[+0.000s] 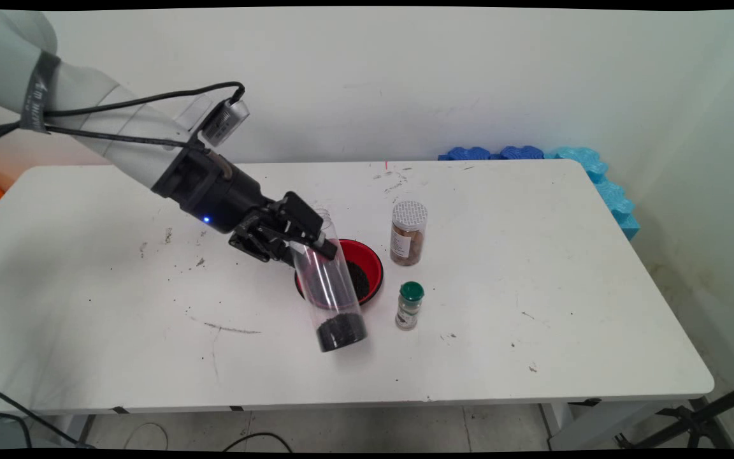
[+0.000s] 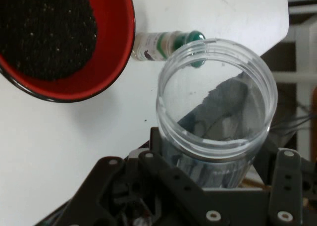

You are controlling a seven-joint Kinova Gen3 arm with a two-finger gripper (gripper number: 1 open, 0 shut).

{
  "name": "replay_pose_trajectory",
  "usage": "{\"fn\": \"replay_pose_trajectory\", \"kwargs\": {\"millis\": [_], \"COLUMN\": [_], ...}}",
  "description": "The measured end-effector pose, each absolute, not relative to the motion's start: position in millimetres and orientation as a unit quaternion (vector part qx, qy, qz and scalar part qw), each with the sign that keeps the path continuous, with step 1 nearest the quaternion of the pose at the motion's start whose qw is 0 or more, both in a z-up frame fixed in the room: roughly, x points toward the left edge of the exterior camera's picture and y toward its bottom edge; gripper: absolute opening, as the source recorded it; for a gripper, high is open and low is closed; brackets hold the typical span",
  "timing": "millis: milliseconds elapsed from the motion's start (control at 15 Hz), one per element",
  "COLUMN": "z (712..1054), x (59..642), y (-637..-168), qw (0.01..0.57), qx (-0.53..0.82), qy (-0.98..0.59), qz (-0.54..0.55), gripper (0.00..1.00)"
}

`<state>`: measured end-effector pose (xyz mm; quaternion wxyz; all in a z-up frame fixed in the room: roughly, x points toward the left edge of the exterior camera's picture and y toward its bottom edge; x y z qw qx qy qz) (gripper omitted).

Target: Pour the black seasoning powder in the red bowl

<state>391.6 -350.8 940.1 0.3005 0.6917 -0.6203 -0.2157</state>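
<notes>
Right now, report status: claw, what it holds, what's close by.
Claw shut on clear jar, tilted, dark grains in its base. Red bowl of dark grains just behind. Green-capped bottle and spice jar standing to the right.

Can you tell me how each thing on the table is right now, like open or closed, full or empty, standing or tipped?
Clear jar: open, tilted, black grains at its bottom.
Gripper: shut on the clear jar.
Red bowl: upright, holding black grains.
Brown spice jar: standing, lid on.
Green-capped bottle: standing, capped.
Table: speckled with dark crumbs.
</notes>
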Motion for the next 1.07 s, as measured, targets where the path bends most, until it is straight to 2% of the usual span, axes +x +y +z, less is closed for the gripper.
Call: {"fn": "replay_pose_trajectory", "kwargs": {"millis": [1067], "z": [925.2], "x": [386.1], "y": [-362.3], "qw": [0.273], "qx": [0.804], "qy": [-0.437], "qz": [-0.297], "gripper": [0.00]}}
